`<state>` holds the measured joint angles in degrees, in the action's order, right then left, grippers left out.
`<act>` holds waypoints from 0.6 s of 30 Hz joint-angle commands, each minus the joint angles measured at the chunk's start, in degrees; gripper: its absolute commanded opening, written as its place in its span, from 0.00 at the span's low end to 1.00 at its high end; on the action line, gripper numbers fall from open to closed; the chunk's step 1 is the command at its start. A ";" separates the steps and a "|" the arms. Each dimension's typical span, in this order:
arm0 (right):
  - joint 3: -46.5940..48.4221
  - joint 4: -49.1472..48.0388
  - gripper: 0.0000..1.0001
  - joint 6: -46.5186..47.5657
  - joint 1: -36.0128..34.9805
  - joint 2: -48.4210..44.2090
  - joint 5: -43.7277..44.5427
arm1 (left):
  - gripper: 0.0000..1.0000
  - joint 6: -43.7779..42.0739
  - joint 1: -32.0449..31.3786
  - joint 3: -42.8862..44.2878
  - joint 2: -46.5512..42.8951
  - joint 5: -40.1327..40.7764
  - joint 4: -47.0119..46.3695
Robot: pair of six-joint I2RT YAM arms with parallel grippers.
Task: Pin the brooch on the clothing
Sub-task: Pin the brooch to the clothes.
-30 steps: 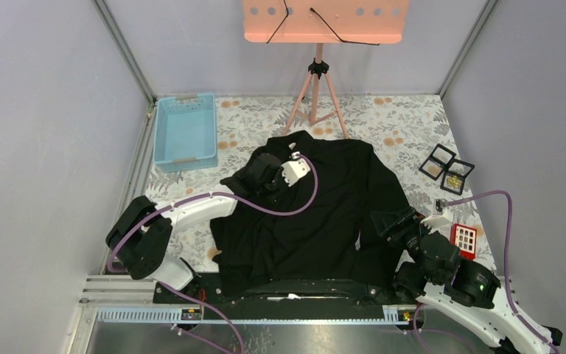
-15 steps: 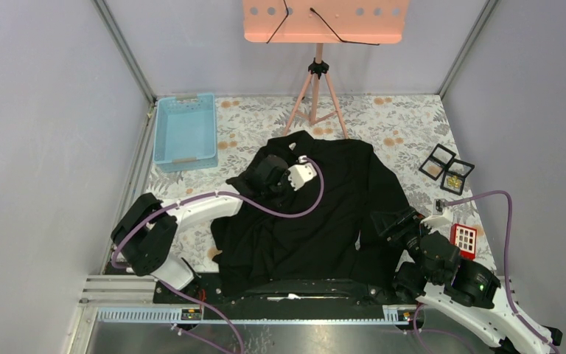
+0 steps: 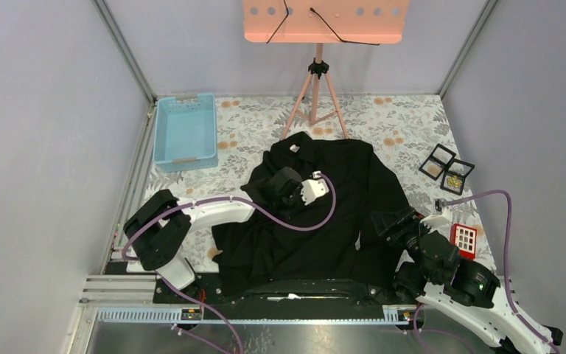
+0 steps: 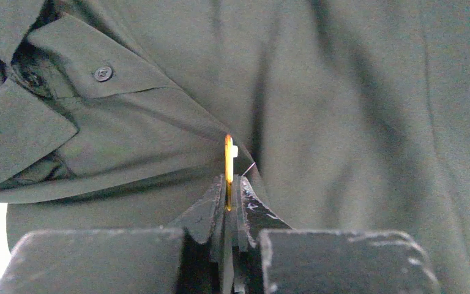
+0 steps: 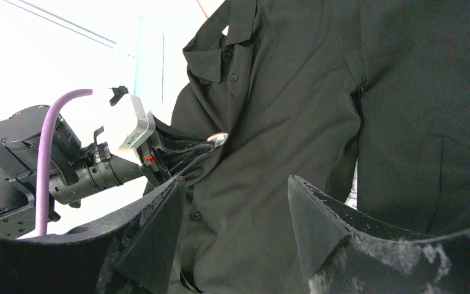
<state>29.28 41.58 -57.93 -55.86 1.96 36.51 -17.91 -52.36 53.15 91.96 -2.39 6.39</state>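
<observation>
Our left arm (image 3: 214, 210) stretches over the black collared fabric shirt (image 3: 346, 214), left claw (image 4: 227, 193) pinching the thin gold brooch (image 4: 228, 160) edge-on above the chest, long axis pointing out past the fingertips (image 4: 211, 205); right claw (image 5: 235, 184) gapes empty.

One large black collared button-front shirt (image 3: 354, 184). One thin gold metal brooch (image 4: 228, 160). One light blue rectangular plastic basket (image 3: 186, 133). One orange perforated board on a three-legged stand (image 3: 323, 21). Two shallow square black cases, the far case (image 3: 438, 162) and the near case (image 3: 457, 175), the latter with small gold bits inside, too tiny to count. One small red-and-white square block (image 3: 463, 238). Two white-and-black robot arms, the left arm (image 3: 214, 210) and the right arm (image 3: 442, 258). Two purple cables, the left cable (image 3: 332, 206) and the right cable (image 3: 486, 192), one per arm.
</observation>
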 commanded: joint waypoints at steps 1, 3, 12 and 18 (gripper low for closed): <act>0.06 -0.16 0.69 -1.14 -0.04 0.83 1.54 | 0.00 1.38 -1.65 2.58 1.15 -1.64 -2.36; 0.01 -0.18 0.69 -1.15 -0.04 0.81 1.53 | 0.00 1.60 -2.38 2.58 1.41 -1.93 -2.37; -0.15 -0.14 0.69 -1.39 -0.04 0.86 1.45 | 0.00 1.78 -5.88 2.84 1.79 -2.74 -1.83; -0.10 -0.17 0.69 -1.54 -0.04 0.92 1.46 | 0.00 1.54 -7.31 2.57 1.34 -3.24 -1.15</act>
<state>29.28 41.58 -58.11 -55.86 2.04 36.51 -16.64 -58.81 53.65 93.62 -3.09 6.42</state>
